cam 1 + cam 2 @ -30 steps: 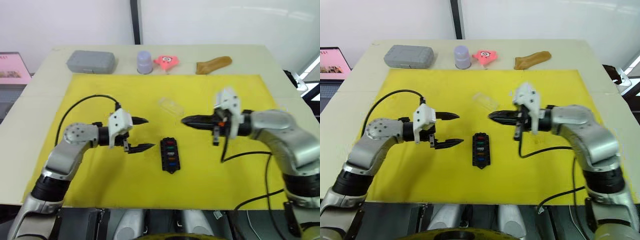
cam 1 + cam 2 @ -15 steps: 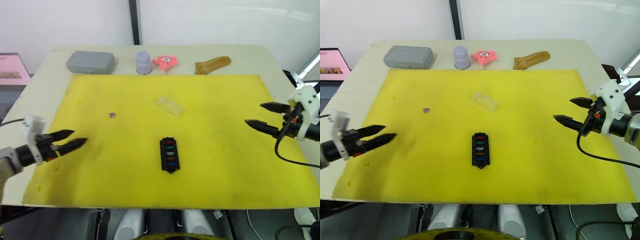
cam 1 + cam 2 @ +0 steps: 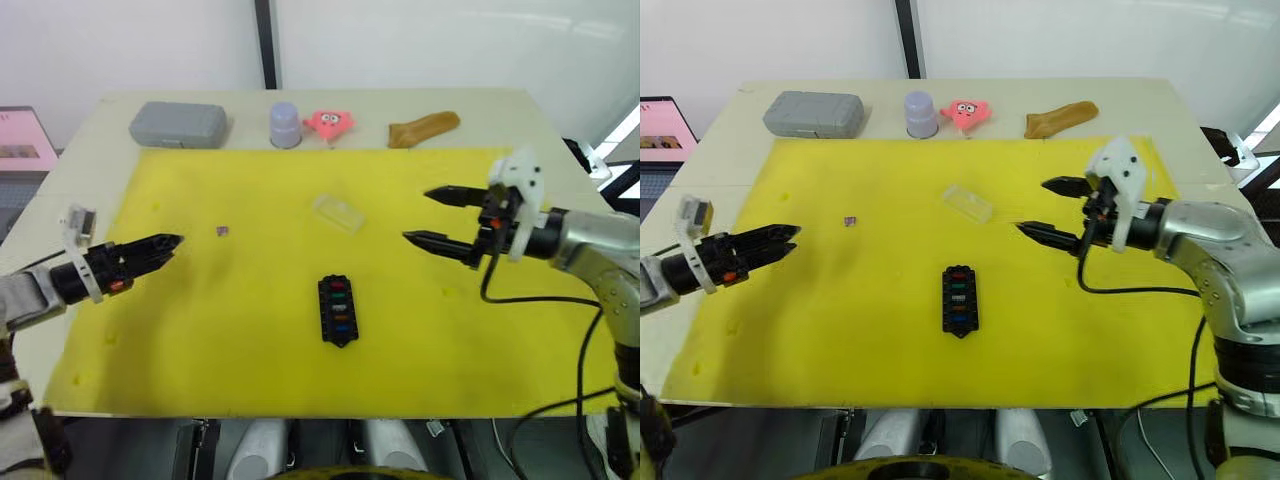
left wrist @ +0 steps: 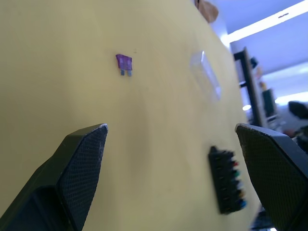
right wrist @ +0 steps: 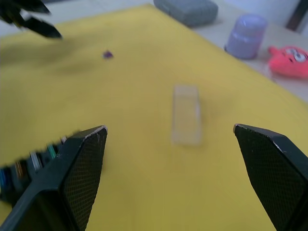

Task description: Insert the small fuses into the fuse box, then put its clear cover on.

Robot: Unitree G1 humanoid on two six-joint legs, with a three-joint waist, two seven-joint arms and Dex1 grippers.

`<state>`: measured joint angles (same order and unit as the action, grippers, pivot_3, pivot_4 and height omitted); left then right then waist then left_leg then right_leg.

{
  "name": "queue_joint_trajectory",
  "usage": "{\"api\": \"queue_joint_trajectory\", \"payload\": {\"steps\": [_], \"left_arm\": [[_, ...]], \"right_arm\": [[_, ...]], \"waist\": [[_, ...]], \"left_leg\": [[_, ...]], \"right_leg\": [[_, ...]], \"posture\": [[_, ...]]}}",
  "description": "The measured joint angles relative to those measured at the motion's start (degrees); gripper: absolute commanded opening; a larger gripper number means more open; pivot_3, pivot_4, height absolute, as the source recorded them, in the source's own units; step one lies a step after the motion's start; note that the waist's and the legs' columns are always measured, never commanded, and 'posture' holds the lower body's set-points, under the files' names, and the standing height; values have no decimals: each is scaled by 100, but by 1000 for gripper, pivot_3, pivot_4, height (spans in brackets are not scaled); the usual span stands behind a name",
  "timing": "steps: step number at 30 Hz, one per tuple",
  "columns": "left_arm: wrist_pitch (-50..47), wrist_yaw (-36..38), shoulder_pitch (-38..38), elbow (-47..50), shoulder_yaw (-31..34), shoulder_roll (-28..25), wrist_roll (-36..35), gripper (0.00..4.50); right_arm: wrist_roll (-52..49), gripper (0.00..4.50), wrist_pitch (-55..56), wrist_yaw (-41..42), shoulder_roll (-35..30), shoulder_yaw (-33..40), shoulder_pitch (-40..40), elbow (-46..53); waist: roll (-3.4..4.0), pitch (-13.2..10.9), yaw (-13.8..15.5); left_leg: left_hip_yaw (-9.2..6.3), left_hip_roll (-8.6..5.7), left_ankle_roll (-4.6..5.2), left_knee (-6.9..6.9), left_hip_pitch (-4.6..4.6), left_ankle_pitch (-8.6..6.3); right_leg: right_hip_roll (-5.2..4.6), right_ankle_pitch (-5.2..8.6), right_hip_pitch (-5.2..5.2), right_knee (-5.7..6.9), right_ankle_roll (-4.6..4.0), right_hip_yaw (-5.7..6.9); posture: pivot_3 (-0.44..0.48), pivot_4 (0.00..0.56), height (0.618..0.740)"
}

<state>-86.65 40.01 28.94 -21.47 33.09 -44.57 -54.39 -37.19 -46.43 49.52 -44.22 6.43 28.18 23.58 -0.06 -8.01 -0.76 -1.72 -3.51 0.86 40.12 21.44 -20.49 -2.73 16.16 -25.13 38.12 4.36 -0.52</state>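
Observation:
The black fuse box (image 3: 338, 309) lies mid-mat with several coloured fuses in its slots. One purple fuse (image 3: 223, 231) lies loose on the yellow mat to the box's far left. The clear cover (image 3: 338, 212) lies on the mat beyond the box. My left gripper (image 3: 170, 245) hovers at the mat's left side, short of the purple fuse (image 4: 124, 62), open and empty. My right gripper (image 3: 418, 215) is open and empty, just right of the clear cover (image 5: 186, 115) and pointing at it.
The yellow mat (image 3: 250, 350) covers most of the table. Along the far edge stand a grey case (image 3: 178, 124), a lilac cup (image 3: 285, 124), a pink toy (image 3: 331, 122) and a brown object (image 3: 425, 128). A screen sits off the table's left.
A second ago both grippers were near the box and the right one was shut. Both swung out to the edges. Now the right is open near the cover and the left has edged inward.

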Motion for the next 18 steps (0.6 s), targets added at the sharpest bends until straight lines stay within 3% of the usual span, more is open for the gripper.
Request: {"api": "queue_joint_trajectory", "payload": {"steps": [8,18], "left_arm": [[117,-703,855,-1430,285,455,267,4500],[476,-647,1295,-2231,147,674,565,4500]], "right_arm": [[-30,4437,-88,-514,928,-865,559,191],[148,4437,-13,-700,1078,-1058,587,142]], "waist": [[-4,3,-18],[-9,5,-4]], "left_leg": [[-1,-7,-2,1,4,1],[-2,-10,-3,3,4,2]], "right_leg": [[-2,0,-11,6,0,1],[-3,0,-10,9,0,2]], "posture": [[0,150,740],[0,150,740]]}}
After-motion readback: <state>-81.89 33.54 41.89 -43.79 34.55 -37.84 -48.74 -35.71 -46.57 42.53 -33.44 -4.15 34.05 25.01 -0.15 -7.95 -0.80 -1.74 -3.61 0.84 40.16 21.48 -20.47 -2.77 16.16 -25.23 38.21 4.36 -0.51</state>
